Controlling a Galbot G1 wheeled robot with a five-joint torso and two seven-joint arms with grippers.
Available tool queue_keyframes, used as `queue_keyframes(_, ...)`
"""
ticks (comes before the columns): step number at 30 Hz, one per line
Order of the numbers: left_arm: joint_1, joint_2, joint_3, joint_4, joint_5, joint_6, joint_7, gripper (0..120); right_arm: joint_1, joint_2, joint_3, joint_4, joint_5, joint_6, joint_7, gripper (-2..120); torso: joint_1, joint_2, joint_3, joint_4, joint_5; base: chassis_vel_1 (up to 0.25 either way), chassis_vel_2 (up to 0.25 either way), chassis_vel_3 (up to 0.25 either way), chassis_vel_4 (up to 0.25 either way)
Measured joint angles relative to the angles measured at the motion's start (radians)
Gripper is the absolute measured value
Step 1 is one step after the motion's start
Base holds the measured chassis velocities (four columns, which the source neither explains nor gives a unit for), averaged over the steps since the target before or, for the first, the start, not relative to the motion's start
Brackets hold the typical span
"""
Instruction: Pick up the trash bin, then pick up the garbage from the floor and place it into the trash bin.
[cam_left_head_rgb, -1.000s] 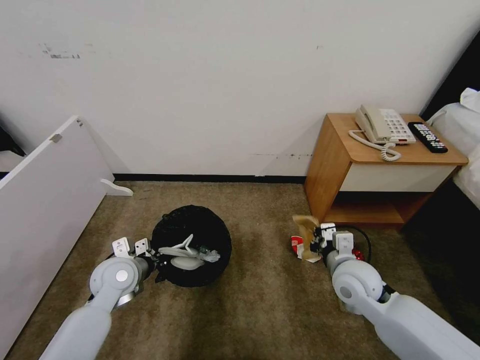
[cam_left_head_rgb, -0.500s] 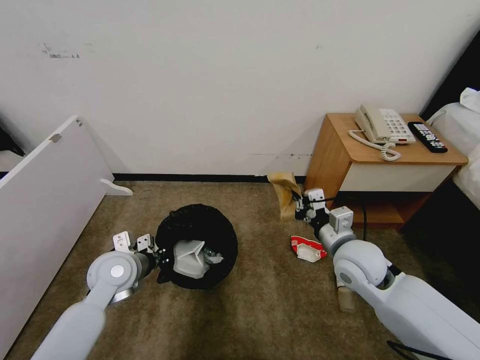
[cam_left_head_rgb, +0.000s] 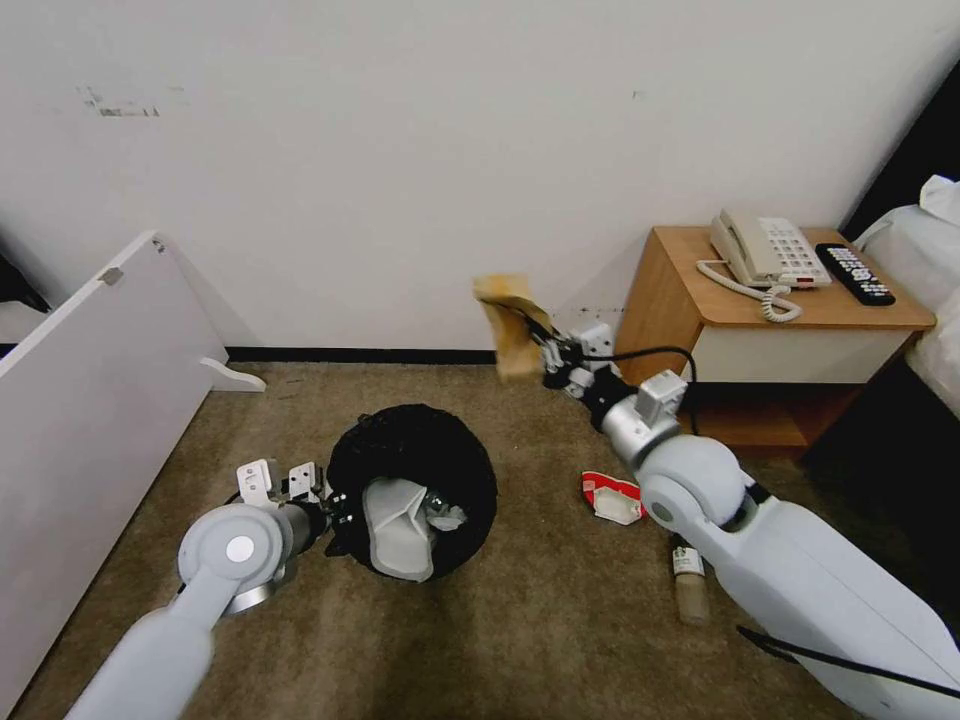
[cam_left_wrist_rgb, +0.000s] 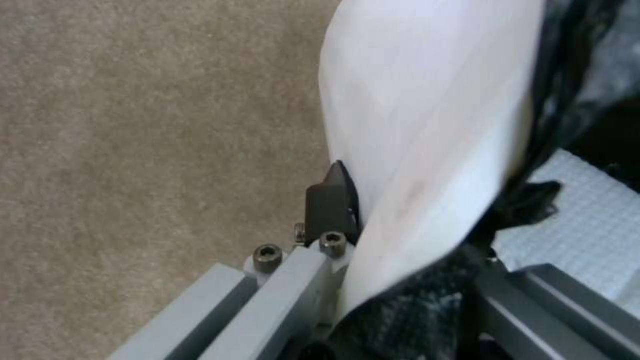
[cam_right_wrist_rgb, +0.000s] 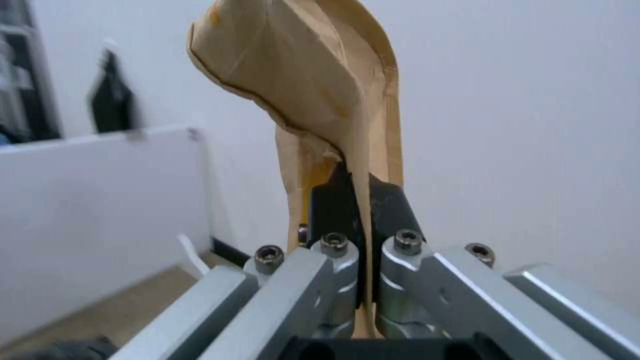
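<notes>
From the head view, the trash bin (cam_left_head_rgb: 415, 490) sits tipped on the carpet (cam_left_head_rgb: 540, 640) well to the left of the wooden bedside table (cam_left_head_rgb: 770, 330), its black-bagged mouth turned toward the robot. A white slipper (cam_left_head_rgb: 398, 525) and some crumpled clear plastic (cam_left_head_rgb: 445, 515) lie inside it. The left claw (cam_left_head_rgb: 335, 510) is clamped on the bin's near-left rim. The right claw (cam_left_head_rgb: 545, 355) is up in the air between the bin and the table, in front of the white wall (cam_left_head_rgb: 400, 150), pinching a brown paper bag (cam_left_head_rgb: 508, 325) that sticks up from it. On the carpet, nearer the table than the bin, lies a red-and-white packet (cam_left_head_rgb: 612, 495), and just beyond it toward the robot a small plastic bottle (cam_left_head_rgb: 688, 585) lies on its side. A cream telephone (cam_left_head_rgb: 765, 250) and a black remote (cam_left_head_rgb: 855, 273) rest on the table. A white board (cam_left_head_rgb: 90, 400) leans on the far side of the bin from the table.

In the left wrist view, the left claw (cam_left_wrist_rgb: 413, 240) is closed across the bin's white wall (cam_left_wrist_rgb: 427, 125), one dark fingertip (cam_left_wrist_rgb: 333, 200) pressed on the outside and the black liner (cam_left_wrist_rgb: 567, 90) bunched on the inside. A patch of white textured slipper (cam_left_wrist_rgb: 587, 210) shows within the bin, with carpet (cam_left_wrist_rgb: 147, 140) outside it to the left.

In the right wrist view, the right claw (cam_right_wrist_rgb: 357, 200) is nearly closed, its two black pads squeezing the creased lower edge of the paper bag (cam_right_wrist_rgb: 313, 80), which rises above them against the wall (cam_right_wrist_rgb: 520, 125). The white board (cam_right_wrist_rgb: 100, 210) stands in the background.
</notes>
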Motion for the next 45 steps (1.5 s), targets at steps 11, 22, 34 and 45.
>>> queue_keyframes(11, -0.037, -0.028, 0.005, -0.054, -0.181, -0.002, -0.129, 0, 0.101, 0.047, -0.083, -0.02, 0.039, 0.172, -0.253, 0, 0.0, 0.0, 0.0, 0.0001, -0.0001, 0.0, 0.0, 0.0, 0.0)
queue_keyframes(22, -0.075, -0.064, -0.02, -0.075, -0.388, -0.047, -0.275, 0, 0.056, 0.038, -0.098, -0.035, 0.009, 0.222, -0.381, 0, 0.0, 0.0, 0.0, 0.0, 0.0002, 0.0, 0.0, 0.0, 0.0)
queue_keyframes(34, -0.086, -0.103, -0.042, -0.081, -0.463, -0.084, -0.33, 0, -0.02, 0.026, -0.092, -0.059, -0.048, 0.25, -0.431, 0, 0.0, 0.0, 0.0, 0.0001, 0.0, 0.0, 0.0, 0.0, 0.0)
queue_keyframes(45, -0.067, -0.11, -0.041, -0.103, -0.466, -0.091, -0.338, 0, -0.063, 0.038, -0.09, -0.107, -0.114, 0.268, -0.461, 0, 0.0, 0.0, 0.0, 0.0001, 0.0, 0.0, 0.0, 0.0, 0.0)
